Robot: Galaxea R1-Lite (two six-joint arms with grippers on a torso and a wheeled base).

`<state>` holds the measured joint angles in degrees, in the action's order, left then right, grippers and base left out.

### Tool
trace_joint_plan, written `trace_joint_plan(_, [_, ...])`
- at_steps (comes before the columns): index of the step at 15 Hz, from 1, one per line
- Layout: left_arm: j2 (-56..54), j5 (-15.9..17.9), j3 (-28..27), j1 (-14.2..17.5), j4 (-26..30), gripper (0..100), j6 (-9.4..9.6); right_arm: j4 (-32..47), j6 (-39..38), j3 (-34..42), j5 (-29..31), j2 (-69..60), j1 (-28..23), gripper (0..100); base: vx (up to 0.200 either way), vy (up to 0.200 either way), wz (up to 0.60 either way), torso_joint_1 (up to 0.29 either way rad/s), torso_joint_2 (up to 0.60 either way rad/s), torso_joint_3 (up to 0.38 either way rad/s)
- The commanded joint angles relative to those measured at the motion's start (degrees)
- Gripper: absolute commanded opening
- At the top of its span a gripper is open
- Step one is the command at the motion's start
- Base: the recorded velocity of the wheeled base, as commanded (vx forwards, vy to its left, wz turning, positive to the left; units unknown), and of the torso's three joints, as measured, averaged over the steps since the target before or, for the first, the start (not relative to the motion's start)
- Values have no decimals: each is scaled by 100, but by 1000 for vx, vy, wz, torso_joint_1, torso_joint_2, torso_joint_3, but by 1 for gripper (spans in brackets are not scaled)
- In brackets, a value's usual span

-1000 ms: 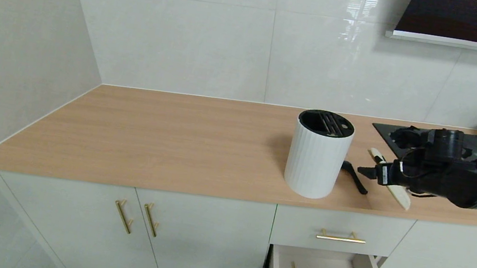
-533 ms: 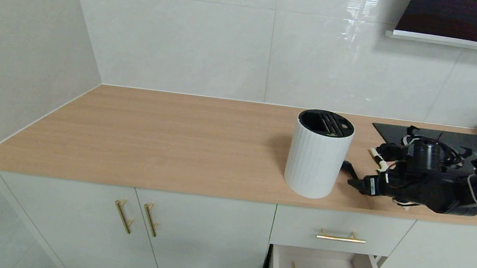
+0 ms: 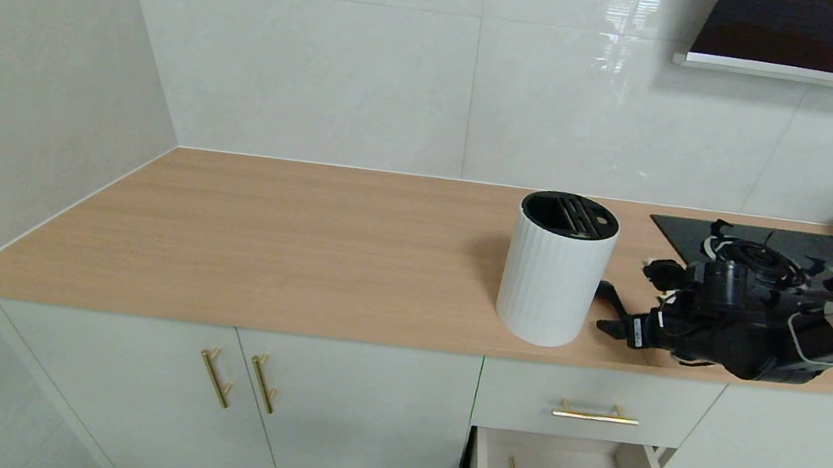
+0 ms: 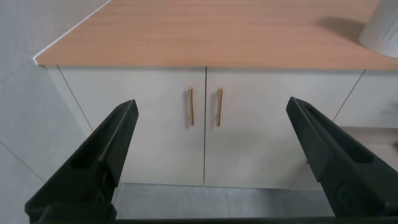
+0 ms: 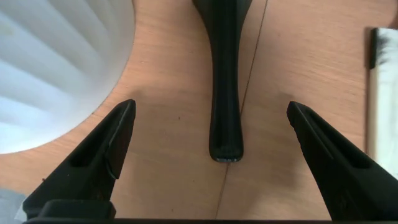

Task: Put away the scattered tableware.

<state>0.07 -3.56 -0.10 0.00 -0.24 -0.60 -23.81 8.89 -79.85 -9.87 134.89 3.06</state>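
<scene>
The black utensil [image 5: 225,93] lies flat on the counter [image 3: 298,249] just beside the white holder [image 3: 555,271], our right claw [image 5: 208,118] wide open and empty astride its handle, so we judge closing squarely comes next, though its working end is cut off.

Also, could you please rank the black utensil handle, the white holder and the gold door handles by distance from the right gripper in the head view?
1. Black utensil handle, between the open right gripper's fingers.
2. White holder, to its left.
3. Gold door handles, far left, under the counter.
</scene>
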Motion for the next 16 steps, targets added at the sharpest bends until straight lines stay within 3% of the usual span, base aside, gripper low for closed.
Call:
trace_joint_plan(1, [1, -4, 1, 0, -2, 100, -2, -1, -1, -48, -6, 73, 2, 100, 0, 0, 0, 0, 0, 0])
trace_joint_plan(7, [1, -4, 1, 0, -2, 100, -2, -221, -1, -40, 21, 134, 10, 100, 0, 0, 0, 0, 0, 0])
trace_joint_plan(8, [10, -4, 1, 0, -2, 100, -2, -221, 8, -40, 21, 143, 10, 0, 0, 0, 0, 0, 0, 0])
trace_joint_plan(16, [1, -4, 1, 0, -2, 100, -2, -203, 8, -48, 152, 169, 63, 0, 0, 0, 0, 0, 0, 0])
